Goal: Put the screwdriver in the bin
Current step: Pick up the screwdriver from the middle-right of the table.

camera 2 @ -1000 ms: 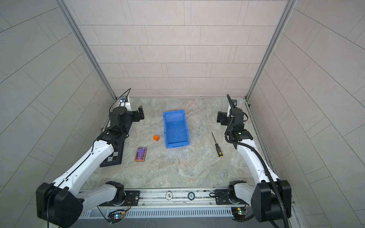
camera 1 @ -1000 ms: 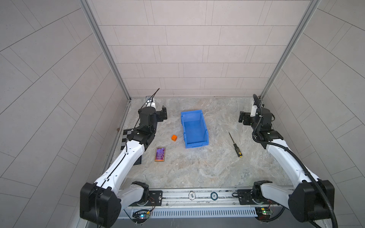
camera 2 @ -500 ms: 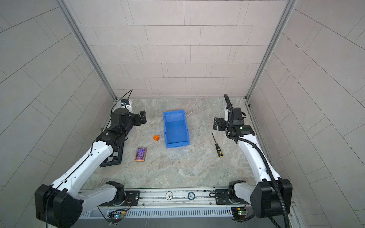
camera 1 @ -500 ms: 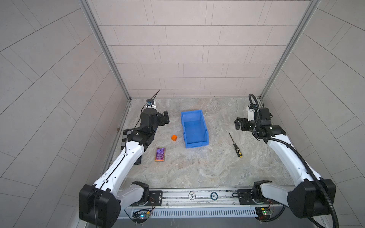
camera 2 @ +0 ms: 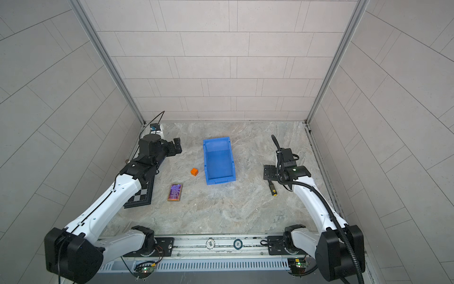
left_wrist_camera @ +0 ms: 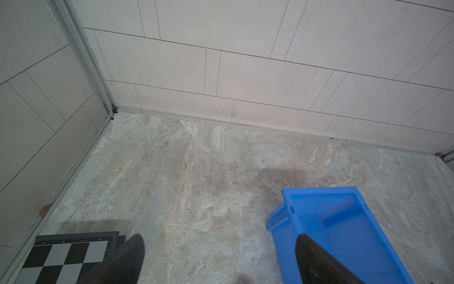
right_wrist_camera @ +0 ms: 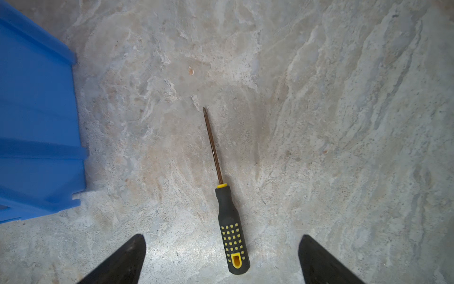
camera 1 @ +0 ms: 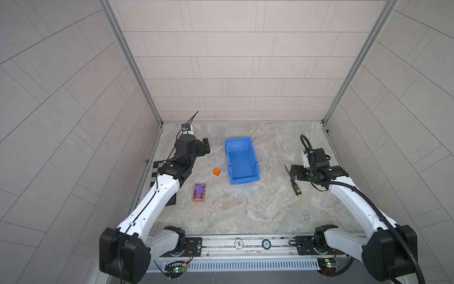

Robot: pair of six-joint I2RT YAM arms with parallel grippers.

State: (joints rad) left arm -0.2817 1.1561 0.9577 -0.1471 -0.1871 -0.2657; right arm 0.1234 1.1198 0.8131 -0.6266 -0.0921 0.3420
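The screwdriver [camera 1: 296,188] [camera 2: 272,189] lies flat on the stone floor to the right of the blue bin [camera 1: 227,157] [camera 2: 205,159], black dotted handle nearest the rail. My right gripper [camera 1: 292,172] [camera 2: 267,173] hovers over its shaft, pointing down. In the right wrist view the handle [right_wrist_camera: 229,221] lies between the wide-apart fingers of the right gripper [right_wrist_camera: 221,237], untouched, with the bin wall [right_wrist_camera: 36,123] to one side. My left gripper [camera 1: 206,148] [camera 2: 177,146] [left_wrist_camera: 218,237] is open and empty, left of the bin [left_wrist_camera: 319,190].
A small orange cube [camera 1: 216,171] [camera 2: 194,171] sits just left of the bin. A purple card [camera 1: 199,192] [camera 2: 175,192] lies nearer the rail. A checkerboard plate [camera 2: 141,194] [left_wrist_camera: 61,253] rests under the left arm. Tiled walls enclose three sides.
My right gripper has swung forward and down from near the right wall to just above the screwdriver. The left gripper has shifted slightly toward the bin.
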